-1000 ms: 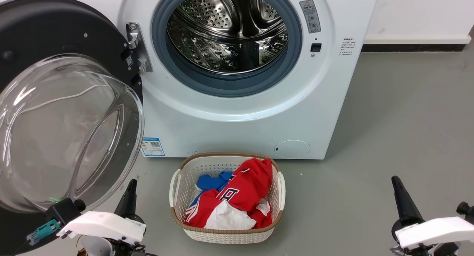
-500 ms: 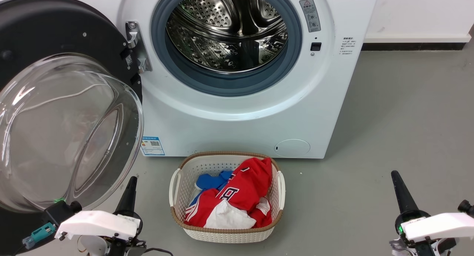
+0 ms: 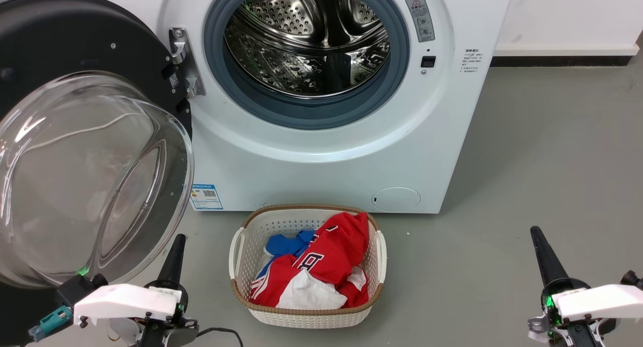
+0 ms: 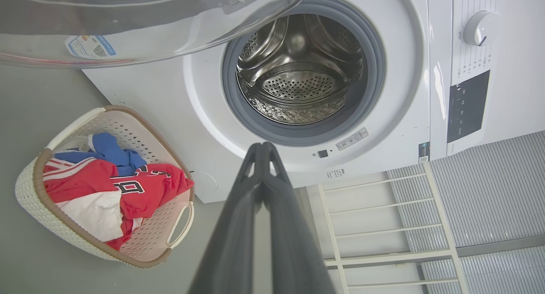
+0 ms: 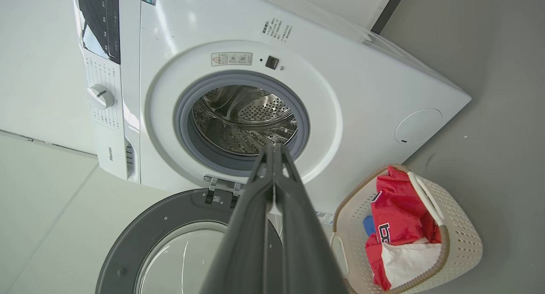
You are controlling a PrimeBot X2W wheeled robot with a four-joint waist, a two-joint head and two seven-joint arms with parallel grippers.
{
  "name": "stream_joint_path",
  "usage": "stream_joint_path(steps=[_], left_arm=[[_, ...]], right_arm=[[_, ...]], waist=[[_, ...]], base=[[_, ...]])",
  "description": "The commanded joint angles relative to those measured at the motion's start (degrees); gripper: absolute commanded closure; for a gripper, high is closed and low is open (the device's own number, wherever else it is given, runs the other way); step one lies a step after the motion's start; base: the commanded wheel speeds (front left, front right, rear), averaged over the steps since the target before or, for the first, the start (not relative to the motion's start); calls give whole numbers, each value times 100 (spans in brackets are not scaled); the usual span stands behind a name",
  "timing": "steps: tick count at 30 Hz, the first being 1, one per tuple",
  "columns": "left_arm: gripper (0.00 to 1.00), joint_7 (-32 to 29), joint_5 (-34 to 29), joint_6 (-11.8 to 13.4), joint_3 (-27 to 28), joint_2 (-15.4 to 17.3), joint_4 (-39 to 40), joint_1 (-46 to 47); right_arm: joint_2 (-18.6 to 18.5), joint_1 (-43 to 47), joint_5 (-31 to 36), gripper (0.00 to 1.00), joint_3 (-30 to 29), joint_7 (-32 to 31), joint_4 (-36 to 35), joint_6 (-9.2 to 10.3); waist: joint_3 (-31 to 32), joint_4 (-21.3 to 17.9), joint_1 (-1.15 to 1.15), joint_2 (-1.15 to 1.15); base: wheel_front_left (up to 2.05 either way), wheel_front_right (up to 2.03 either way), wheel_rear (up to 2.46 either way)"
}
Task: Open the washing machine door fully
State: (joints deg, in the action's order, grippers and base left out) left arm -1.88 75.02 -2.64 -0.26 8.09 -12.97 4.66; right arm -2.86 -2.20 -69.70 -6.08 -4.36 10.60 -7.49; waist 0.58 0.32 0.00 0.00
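The white washing machine (image 3: 321,171) faces me with its steel drum (image 3: 306,40) exposed. The washing machine door (image 3: 75,50) is swung wide to the left on its metal hinge (image 3: 183,61), its black disc and bulging glass bowl (image 3: 85,181) turned toward me. My left gripper (image 3: 178,241) is low at the lower left, shut and holding nothing, its tip just below the bowl's rim. My right gripper (image 3: 536,234) is at the lower right over bare floor, shut and holding nothing. In the wrist views each gripper (image 4: 263,146) (image 5: 276,146) has its fingertips pressed together, pointing at the drum (image 4: 298,72) (image 5: 245,119).
A cream laundry basket (image 3: 241,281) with red, blue and white clothes stands on the grey floor in front of the machine, between my arms. A white wall with a dark skirting (image 3: 557,63) lies right of the machine. A white rack (image 4: 383,217) appears in the left wrist view.
The door has not moved. Both grippers have shifted slightly: each fingertip sits a little higher in the view. The camera has tilted slightly.
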Motion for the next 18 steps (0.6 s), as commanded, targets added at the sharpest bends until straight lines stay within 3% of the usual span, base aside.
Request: stream_joint_path(steps=[1,18], left_arm=[[100,-41,124,-65,72,-27,20,118],[100,-269,958,-299,398,-282,-48,159]], right_arm=[[-2,-139,-174,100,-11,-21,-7,-1],[-2,-293,-1255,100,-29,-119,179,0]], waist=[[-3,-1,0,0],[-36,-15,0,0]], base=[[0,0,0],[0,0,0]])
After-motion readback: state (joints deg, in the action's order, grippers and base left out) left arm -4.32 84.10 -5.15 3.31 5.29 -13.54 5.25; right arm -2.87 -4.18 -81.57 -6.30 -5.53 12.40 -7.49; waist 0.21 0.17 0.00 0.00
